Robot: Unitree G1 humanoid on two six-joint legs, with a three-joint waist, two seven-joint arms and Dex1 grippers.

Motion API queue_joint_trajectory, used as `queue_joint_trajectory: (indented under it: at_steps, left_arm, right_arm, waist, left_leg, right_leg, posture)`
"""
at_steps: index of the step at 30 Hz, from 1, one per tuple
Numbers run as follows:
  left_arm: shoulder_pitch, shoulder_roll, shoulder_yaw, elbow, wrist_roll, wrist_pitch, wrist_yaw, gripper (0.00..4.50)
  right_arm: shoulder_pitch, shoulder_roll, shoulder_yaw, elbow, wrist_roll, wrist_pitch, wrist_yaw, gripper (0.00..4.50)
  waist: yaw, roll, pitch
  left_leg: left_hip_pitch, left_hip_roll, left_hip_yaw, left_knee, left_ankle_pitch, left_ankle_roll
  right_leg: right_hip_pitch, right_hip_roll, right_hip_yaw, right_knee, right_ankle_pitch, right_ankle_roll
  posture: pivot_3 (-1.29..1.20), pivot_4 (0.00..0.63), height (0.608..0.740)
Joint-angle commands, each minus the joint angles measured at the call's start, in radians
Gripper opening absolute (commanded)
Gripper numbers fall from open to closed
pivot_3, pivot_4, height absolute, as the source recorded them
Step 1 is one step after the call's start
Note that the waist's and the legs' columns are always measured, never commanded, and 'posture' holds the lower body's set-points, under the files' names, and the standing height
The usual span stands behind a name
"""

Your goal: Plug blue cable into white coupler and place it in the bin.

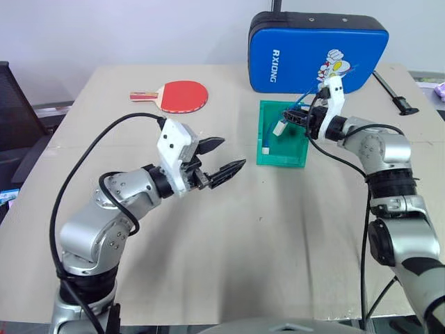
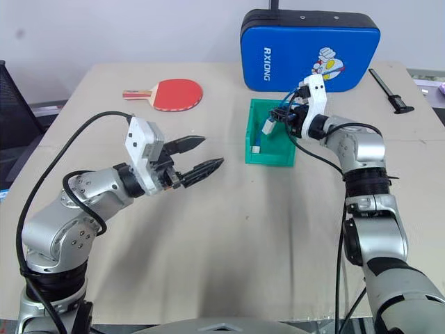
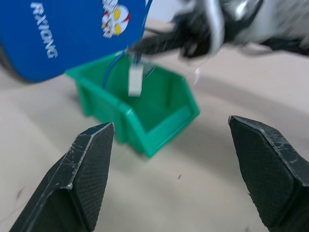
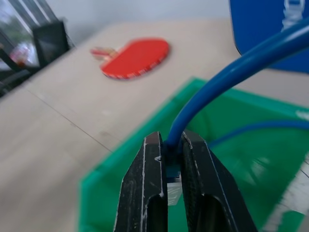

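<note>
Right wrist view: the right gripper (image 4: 174, 159) has its two black fingers pressed tight on the blue cable (image 4: 227, 77), and the cable bends up and away from them. In the left eye view this gripper hangs just above the bin (image 1: 300, 159), the green box, and the white coupler (image 1: 279, 128) dangles from the cable over the inside of the bin. It looks like the plug is already in the coupler, so the step now is putting them in the bin. The next move, I think, is to go down a little and let go, so both drop inside and not over the low front wall. The left gripper (image 1: 224, 158) is well apart from the bin, out over the bare table, with its fingers wide apart and nothing between them. The red paddle (image 1: 182, 95) lies far from the bin and the big blue case (image 1: 299, 56) sits right behind it. The spot where plug meets coupler is too small to see well, so I cannot tell if it is pushed in all the way. The cable's other end seems to sit low in the bin, but it is hard to make out.
</note>
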Motion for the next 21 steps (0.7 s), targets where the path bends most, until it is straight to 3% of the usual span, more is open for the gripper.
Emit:
queue_joint_trajectory:
  at_steps: [1,2,5,8,11,15,18,21]
  left_arm:
    - [-0.014,0.002,0.013,-0.023,0.002,-0.028,0.024,3.92]
    - [-0.013,0.003,0.011,-0.024,0.002,-0.029,0.027,3.92]
    - [0.001,0.005,0.005,-0.039,0.001,-0.029,0.037,3.92]
    - [0.026,0.004,0.003,-0.057,-0.001,-0.025,0.052,3.92]
    - [0.056,0.009,0.000,-0.068,0.013,-0.034,0.065,3.92]
    - [0.158,0.024,0.004,-0.053,0.084,-0.094,0.074,3.92]
    - [0.267,0.045,0.011,-0.005,0.152,-0.174,0.047,3.92]
    - [0.379,0.050,0.006,0.034,0.196,-0.253,0.014,3.92]
  right_arm:
    - [-0.075,-0.003,-0.001,0.089,-0.048,-0.103,0.028,0.79]
    - [-0.082,-0.006,0.000,0.108,-0.057,-0.115,0.037,1.10]
    - [-0.082,-0.020,-0.005,0.101,-0.078,-0.133,0.040,2.59]
    - [-0.022,-0.071,-0.012,-0.019,-0.066,-0.075,0.069,4.03]
    - [0.084,-0.139,-0.034,-0.208,-0.013,0.028,0.103,4.03]
    - [0.377,-0.283,-0.088,-0.539,0.097,0.118,0.218,4.03]
    - [0.584,-0.325,-0.153,-0.678,0.164,0.076,0.282,4.03]
    - [0.798,-0.300,-0.217,-0.709,0.129,-0.138,0.314,4.03]
  waist:
    - [0.002,0.000,0.000]
    - [0.004,0.000,0.000]
    - [0.008,0.000,0.000]
    - [0.010,0.000,0.000]
    - [0.014,0.000,0.000]
    - [0.025,0.000,0.000]
    - [0.030,0.000,0.000]
    - [0.029,0.000,0.001]
  left_leg:
    - [-0.001,0.000,0.000,0.000,0.000,0.000]
    - [-0.001,0.000,0.000,0.000,0.000,0.000]
    - [-0.001,-0.001,0.000,0.001,0.000,0.000]
    - [-0.001,-0.001,-0.001,0.001,0.000,0.000]
    - [-0.002,-0.001,-0.002,0.001,0.000,0.000]
    - [-0.004,-0.001,-0.004,0.001,0.000,0.000]
    - [-0.003,-0.001,-0.003,-0.001,-0.001,0.001]
    - [0.000,0.000,0.000,0.000,-0.003,0.005]
  right_leg:
    - [0.000,0.000,0.000,0.000,0.000,0.000]
    - [0.000,0.000,0.000,-0.001,0.000,0.000]
    - [0.000,-0.001,0.000,-0.001,0.000,0.000]
    - [0.000,-0.002,0.000,-0.001,0.000,0.000]
    - [0.000,-0.002,0.000,-0.001,0.000,0.000]
    - [0.000,-0.002,-0.001,-0.002,0.000,0.000]
    - [0.000,-0.002,0.000,-0.003,0.000,0.000]
    - [0.001,-0.002,0.001,-0.002,0.000,0.000]
  posture:
    - [0.00,0.150,0.740]
    - [0.00,0.150,0.740]
    - [0.00,0.150,0.740]
    - [0.00,0.150,0.740]
    - [0.00,0.150,0.740]
    - [0.00,0.150,0.740]
    - [0.00,0.150,0.740]
    - [0.00,0.150,0.740]
